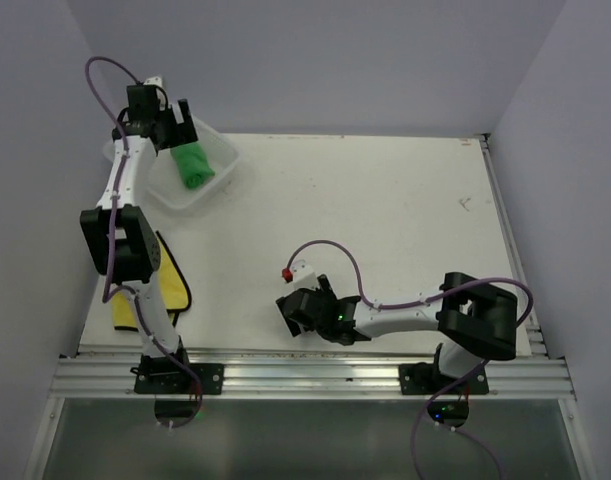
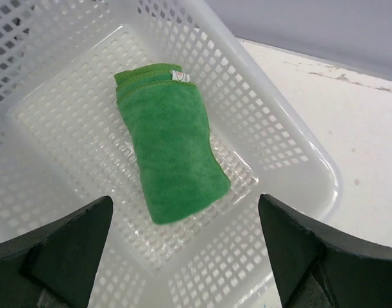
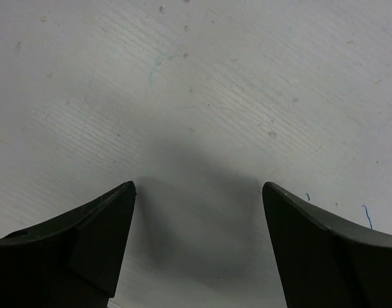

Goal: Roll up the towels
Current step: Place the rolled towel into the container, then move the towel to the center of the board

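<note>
A rolled bright green towel point(image 1: 194, 165) lies in the white mesh basket point(image 1: 217, 150) at the table's far left. It fills the middle of the left wrist view point(image 2: 169, 147). My left gripper point(image 1: 170, 128) hovers over the basket, open and empty, its tips point(image 2: 183, 208) well above the roll. A yellow towel with a black edge point(image 1: 169, 283) lies flat at the near left, partly hidden by the left arm. My right gripper point(image 1: 303, 308) is open and empty, low over bare table point(image 3: 199, 189) near the front.
The basket's rim point(image 2: 314, 160) rises around the green roll. A red and white connector point(image 1: 297, 270) sits on the right arm's cable. A metal rail point(image 1: 315, 375) runs along the table's near edge. Walls close in on three sides.
</note>
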Motion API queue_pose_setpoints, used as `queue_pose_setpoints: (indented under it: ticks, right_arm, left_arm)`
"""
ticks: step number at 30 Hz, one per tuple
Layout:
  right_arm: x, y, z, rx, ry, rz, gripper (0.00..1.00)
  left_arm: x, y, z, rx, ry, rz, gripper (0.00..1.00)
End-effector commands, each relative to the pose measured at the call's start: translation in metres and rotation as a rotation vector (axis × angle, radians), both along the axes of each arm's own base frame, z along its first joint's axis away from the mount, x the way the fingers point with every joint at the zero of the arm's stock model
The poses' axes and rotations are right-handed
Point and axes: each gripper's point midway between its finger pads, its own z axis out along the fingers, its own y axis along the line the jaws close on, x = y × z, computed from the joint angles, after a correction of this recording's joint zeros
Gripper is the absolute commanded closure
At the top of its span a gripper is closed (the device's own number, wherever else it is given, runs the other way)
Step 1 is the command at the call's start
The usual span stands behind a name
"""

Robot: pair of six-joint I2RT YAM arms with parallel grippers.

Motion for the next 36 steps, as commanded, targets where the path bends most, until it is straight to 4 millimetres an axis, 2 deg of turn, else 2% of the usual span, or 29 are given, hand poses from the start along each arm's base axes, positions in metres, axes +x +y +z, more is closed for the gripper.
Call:
queue_pose_setpoints:
  ticks: [1, 2, 3, 4, 5, 6, 7, 8, 9, 10, 11, 12, 13, 14, 15, 16, 17, 19, 21, 22, 23, 24, 26, 27, 28, 30, 32, 36]
  right_arm:
    - [0.006, 0.016, 0.037, 0.057, -0.052, 0.044, 0.17]
    - [0.009, 0.028, 0.052, 0.080, -0.068, 0.069, 0.18]
    - [0.011, 0.036, 0.060, 0.100, -0.077, 0.078, 0.19]
    - [0.015, 0.051, 0.076, 0.144, -0.086, 0.089, 0.21]
    - [0.016, 0.060, 0.084, 0.174, -0.080, 0.103, 0.26]
    - [0.015, 0.073, 0.085, 0.204, -0.050, 0.128, 0.29]
    - [0.013, 0.083, 0.089, 0.234, -0.033, 0.143, 0.32]
    - [0.016, 0.099, 0.104, 0.294, -0.020, 0.146, 0.39]
    - [0.009, 0.113, 0.107, 0.334, 0.020, 0.187, 0.41]
    - [0.010, 0.129, 0.111, 0.359, 0.037, 0.198, 0.42]
    - [0.007, 0.138, 0.109, 0.377, 0.069, 0.205, 0.44]
    - [0.005, 0.152, 0.115, 0.420, 0.086, 0.226, 0.46]
    - [0.000, 0.168, 0.110, 0.436, 0.129, 0.260, 0.46]
    - [-0.004, 0.177, 0.109, 0.460, 0.166, 0.268, 0.47]
    - [-0.008, 0.188, 0.109, 0.483, 0.189, 0.288, 0.48]
    - [-0.015, 0.203, 0.098, 0.488, 0.238, 0.324, 0.48]
    - [-0.015, 0.210, 0.094, 0.495, 0.255, 0.321, 0.48]
    - [-0.024, 0.230, 0.080, 0.502, 0.325, 0.374, 0.49]
    - [-0.026, 0.241, 0.070, 0.486, 0.352, 0.402, 0.50]
    - [-0.025, 0.252, 0.078, 0.505, 0.347, 0.424, 0.50]
    - [-0.026, 0.260, 0.069, 0.488, 0.361, 0.444, 0.48]
    - [-0.026, 0.259, 0.059, 0.469, 0.370, 0.448, 0.48]
    - [-0.024, 0.267, 0.060, 0.475, 0.362, 0.459, 0.46]
    - [-0.023, 0.270, 0.052, 0.466, 0.366, 0.458, 0.46]
    - [-0.023, 0.275, 0.055, 0.476, 0.362, 0.463, 0.45]
    - [-0.021, 0.277, 0.045, 0.465, 0.367, 0.457, 0.43]
    - [-0.021, 0.282, 0.043, 0.466, 0.362, 0.461, 0.43]
    - [-0.012, 0.285, 0.019, 0.407, 0.352, 0.435, 0.41]
  left_arm:
    - [-0.038, -0.004, 0.077, -0.010, -0.146, -0.006, 0.00]
    - [-0.042, -0.007, 0.089, -0.019, -0.198, -0.009, 0.00]
    - [-0.063, -0.011, 0.123, -0.030, -0.277, -0.004, 0.00]
    - [-0.078, -0.011, 0.105, -0.036, -0.248, 0.017, 0.00]
    - [-0.088, -0.012, 0.115, -0.044, -0.287, 0.028, 0.00]
    - [-0.110, -0.016, 0.144, -0.050, -0.363, 0.032, 0.00]
    - [-0.125, -0.017, 0.129, -0.055, -0.338, 0.038, 0.00]
    - [-0.146, -0.017, 0.152, -0.053, -0.403, 0.054, 0.00]
    - [-0.157, -0.018, 0.154, -0.052, -0.413, 0.059, 0.00]
    - [-0.169, -0.018, 0.143, -0.048, -0.400, 0.073, 0.00]
    - [-0.179, -0.021, 0.146, -0.052, -0.410, 0.072, 0.00]
    - [-0.197, -0.027, 0.161, -0.058, -0.456, 0.064, 0.00]
    - [-0.205, -0.030, 0.152, -0.063, -0.445, 0.060, 0.00]
    - [-0.220, -0.031, 0.162, -0.062, -0.480, 0.072, 0.00]
    - [-0.227, -0.037, 0.161, -0.070, -0.483, 0.058, 0.00]
    - [-0.233, -0.040, 0.153, -0.074, -0.471, 0.053, 0.00]
    - [-0.246, -0.040, 0.158, -0.074, -0.486, 0.062, 0.00]
    - [-0.258, -0.037, 0.158, -0.061, -0.494, 0.093, 0.00]
    - [-0.271, -0.041, 0.166, -0.048, -0.528, 0.078, 0.00]
    - [-0.275, -0.040, 0.169, -0.037, -0.537, 0.088, 0.00]
    - [-0.280, -0.047, 0.173, -0.034, -0.544, 0.065, 0.00]
    - [-0.282, -0.049, 0.173, -0.032, -0.545, 0.055, 0.00]
    - [-0.286, -0.049, 0.174, -0.015, -0.540, 0.053, 0.00]
    - [-0.287, -0.049, 0.174, -0.010, -0.540, 0.054, 0.00]
    - [-0.287, -0.049, 0.172, -0.002, -0.536, 0.056, 0.00]
    - [-0.291, -0.051, 0.171, 0.002, -0.541, 0.049, 0.00]
    - [-0.293, -0.050, 0.167, 0.006, -0.543, 0.051, 0.00]
    - [-0.293, -0.053, 0.160, 0.002, -0.535, 0.038, 0.00]
